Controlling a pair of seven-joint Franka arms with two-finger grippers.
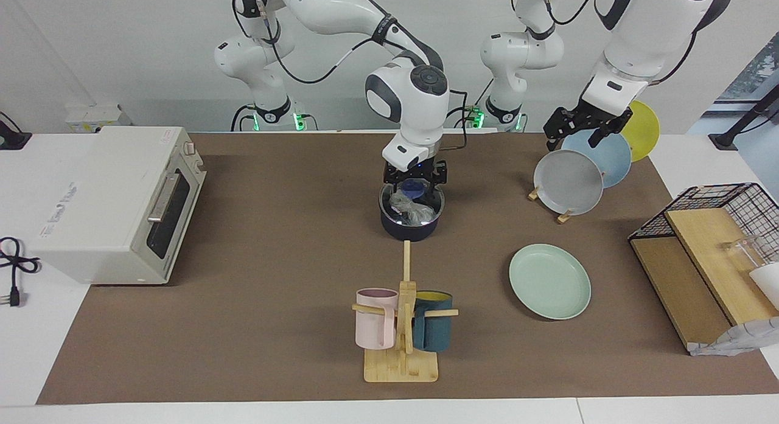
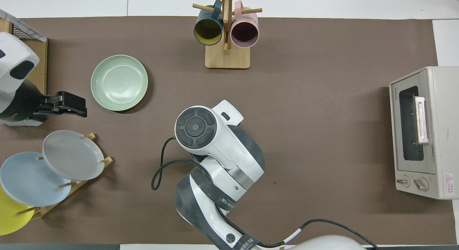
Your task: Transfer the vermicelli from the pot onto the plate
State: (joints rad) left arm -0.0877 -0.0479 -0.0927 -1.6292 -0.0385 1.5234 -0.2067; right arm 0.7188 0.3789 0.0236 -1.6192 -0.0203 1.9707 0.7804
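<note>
The dark navy pot stands at the middle of the mat, nearer to the robots than the mug rack. The whitish vermicelli lies inside it. My right gripper points straight down into the pot, its fingers apart on either side of the top of the bundle. A bit of the blue handle shows between them. In the overhead view the right arm hides the pot and the vermicelli. The mint-green plate lies flat and empty toward the left arm's end, also in the overhead view. My left gripper waits open over the plate rack.
A rack holds a grey plate, a light blue plate and a yellow plate. A wooden mug rack with a pink mug and a teal mug stands farther from the robots than the pot. A toaster oven and a wire basket stand at the table's two ends.
</note>
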